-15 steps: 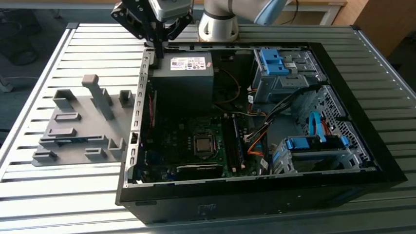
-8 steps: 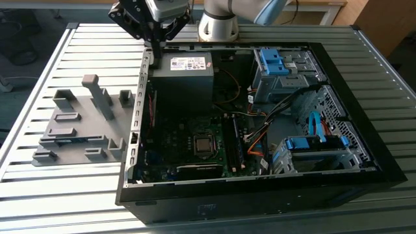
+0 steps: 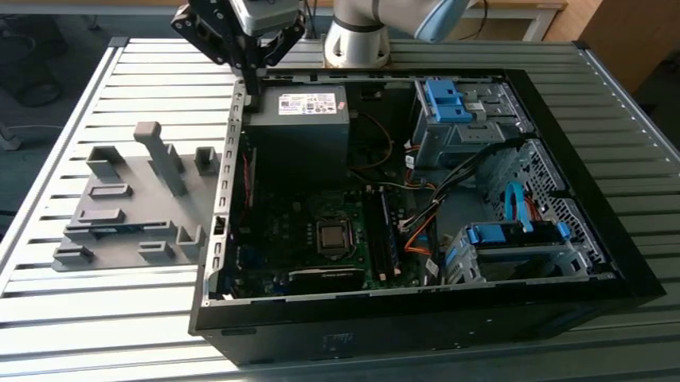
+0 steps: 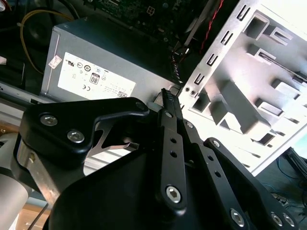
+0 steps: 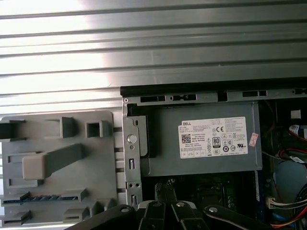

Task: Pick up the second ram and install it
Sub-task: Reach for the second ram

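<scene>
**Approach step; pickup not yet made.** Claw [image 3: 253, 79], closed and empty, hangs over the case [image 3: 228, 159] wall beside the power supply [image 3: 302, 119]. Ram [image 5: 45, 197] lies in the grey holder [image 3: 123, 171] on the bench [image 3: 64, 119], well apart. A grasp would likely call for parted fingers aligned along its edge.

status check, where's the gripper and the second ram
Gripper shut, empty, at the case wall by the power supply. Second ram lying in a slot of the grey holder, outside the case. Nothing lies on it.
</scene>
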Available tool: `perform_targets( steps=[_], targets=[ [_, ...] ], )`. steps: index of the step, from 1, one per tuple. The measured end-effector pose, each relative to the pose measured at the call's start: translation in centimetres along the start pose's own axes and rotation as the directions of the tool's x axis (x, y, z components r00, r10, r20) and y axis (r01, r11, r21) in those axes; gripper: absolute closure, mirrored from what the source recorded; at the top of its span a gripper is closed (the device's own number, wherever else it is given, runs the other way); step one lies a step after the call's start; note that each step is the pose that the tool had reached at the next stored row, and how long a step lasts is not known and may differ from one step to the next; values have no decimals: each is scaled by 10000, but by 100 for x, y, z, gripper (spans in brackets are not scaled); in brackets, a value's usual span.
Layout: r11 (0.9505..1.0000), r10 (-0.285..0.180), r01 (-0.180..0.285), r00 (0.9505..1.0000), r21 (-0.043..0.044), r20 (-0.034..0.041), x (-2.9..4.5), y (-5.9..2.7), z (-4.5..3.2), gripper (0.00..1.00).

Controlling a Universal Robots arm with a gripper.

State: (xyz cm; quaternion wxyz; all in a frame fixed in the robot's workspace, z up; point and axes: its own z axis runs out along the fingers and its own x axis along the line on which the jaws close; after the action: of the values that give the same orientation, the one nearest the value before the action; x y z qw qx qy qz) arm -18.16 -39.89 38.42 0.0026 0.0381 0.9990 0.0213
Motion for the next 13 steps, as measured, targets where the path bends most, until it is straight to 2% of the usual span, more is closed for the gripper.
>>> perform_targets(
  steps=[13],
  targets=[
    [10000,1,-1,10000,0,-4,86,-7,6,89]
  ],
)
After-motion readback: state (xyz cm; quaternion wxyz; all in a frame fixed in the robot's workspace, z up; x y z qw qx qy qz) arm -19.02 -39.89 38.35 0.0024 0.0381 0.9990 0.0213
